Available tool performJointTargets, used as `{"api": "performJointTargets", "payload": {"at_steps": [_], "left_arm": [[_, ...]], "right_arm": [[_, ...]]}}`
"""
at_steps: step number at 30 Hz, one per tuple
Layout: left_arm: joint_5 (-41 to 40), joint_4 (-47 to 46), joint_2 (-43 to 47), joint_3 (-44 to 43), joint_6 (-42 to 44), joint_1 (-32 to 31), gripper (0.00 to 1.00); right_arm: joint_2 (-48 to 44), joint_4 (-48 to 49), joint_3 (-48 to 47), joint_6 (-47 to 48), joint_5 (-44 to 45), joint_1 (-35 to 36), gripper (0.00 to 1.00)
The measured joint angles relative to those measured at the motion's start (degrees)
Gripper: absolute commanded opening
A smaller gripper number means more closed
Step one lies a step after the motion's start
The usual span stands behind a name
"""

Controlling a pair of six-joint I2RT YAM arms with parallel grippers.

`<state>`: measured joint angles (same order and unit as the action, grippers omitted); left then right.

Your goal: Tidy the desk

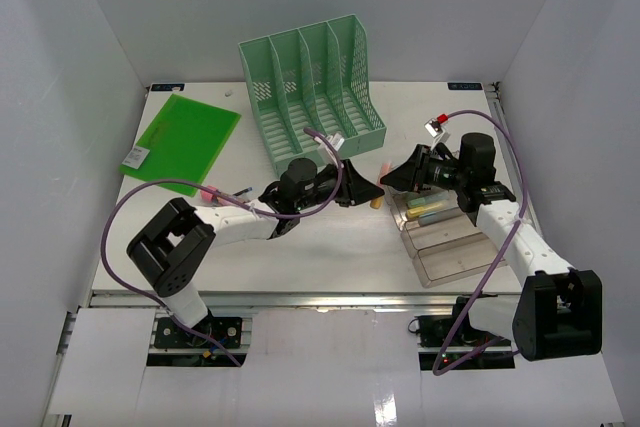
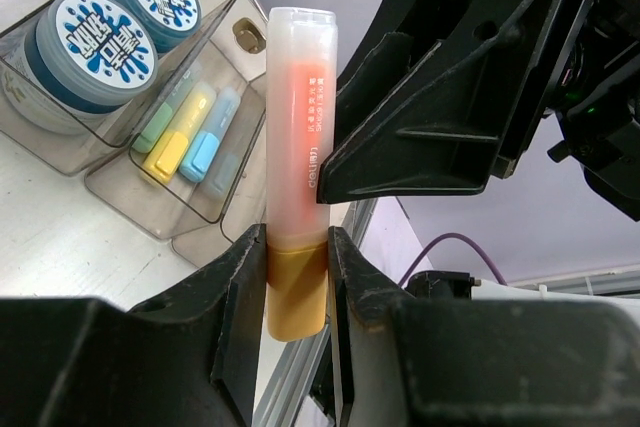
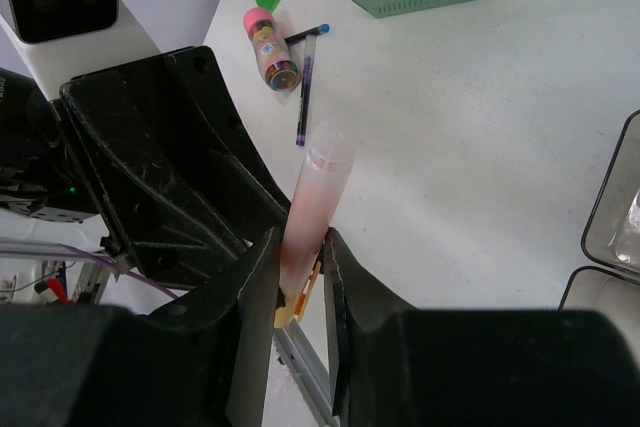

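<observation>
An orange highlighter point(image 2: 298, 117) with an amber cap is held in the air between the two arms, above the white desk point(image 1: 330, 257). My left gripper point(image 2: 298, 249) is shut on the amber cap end. My right gripper point(image 3: 300, 252) is shut on the pale orange barrel point(image 3: 318, 187), facing the left one. In the top view both grippers meet on the highlighter point(image 1: 379, 185) just left of the clear stepped tray point(image 1: 445, 242). The right gripper's black fingers point(image 2: 420, 137) press against the barrel in the left wrist view.
The clear tray point(image 2: 60, 137) holds two blue round tubs point(image 2: 90, 42) and green, yellow and blue highlighters point(image 2: 175, 137). A green file rack point(image 1: 310, 92) stands at the back. A green folder point(image 1: 180, 142), a pink-capped bottle point(image 3: 270, 47) and a pen point(image 3: 303, 87) lie left.
</observation>
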<state>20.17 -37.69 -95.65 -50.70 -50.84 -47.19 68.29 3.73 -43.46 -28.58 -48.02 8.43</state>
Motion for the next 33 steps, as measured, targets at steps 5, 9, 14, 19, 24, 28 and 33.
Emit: {"api": "performJointTargets", "payload": {"at_steps": [5, 9, 14, 19, 24, 28, 33], "left_arm": [[-0.6, -0.1, -1.1, -1.2, 0.0, -0.3, 0.34], [-0.6, -0.1, -1.6, -2.0, -0.3, -0.6, 0.59], [0.3, 0.0, -1.6, -2.1, -0.4, -1.5, 0.77], [0.6, 1.1, -1.0, -2.1, 0.6, -1.9, 0.86], [-1.1, 6.8, 4.3, -2.0, 4.8, -1.9, 0.9], [-4.0, 12.8, 13.4, -1.3, 9.8, -1.5, 0.94], [-6.5, 21.0, 27.8, 4.1, 15.8, 0.3, 0.98]], "right_arm": [[-0.1, 0.8, 0.1, -0.9, 0.2, -0.2, 0.08], [-0.5, 1.7, 0.3, -1.2, 0.2, -1.0, 0.08], [-1.5, 3.9, 1.3, -1.2, 0.3, -1.5, 0.08], [-2.7, 4.5, 1.4, 0.5, 0.0, -3.0, 0.08], [-4.1, 0.4, 0.6, 10.0, 0.9, -6.2, 0.08], [-4.2, -9.6, -2.9, 24.2, 4.8, -7.2, 0.08], [-4.6, -22.0, -7.3, 44.9, 12.4, -7.2, 0.08]]}}
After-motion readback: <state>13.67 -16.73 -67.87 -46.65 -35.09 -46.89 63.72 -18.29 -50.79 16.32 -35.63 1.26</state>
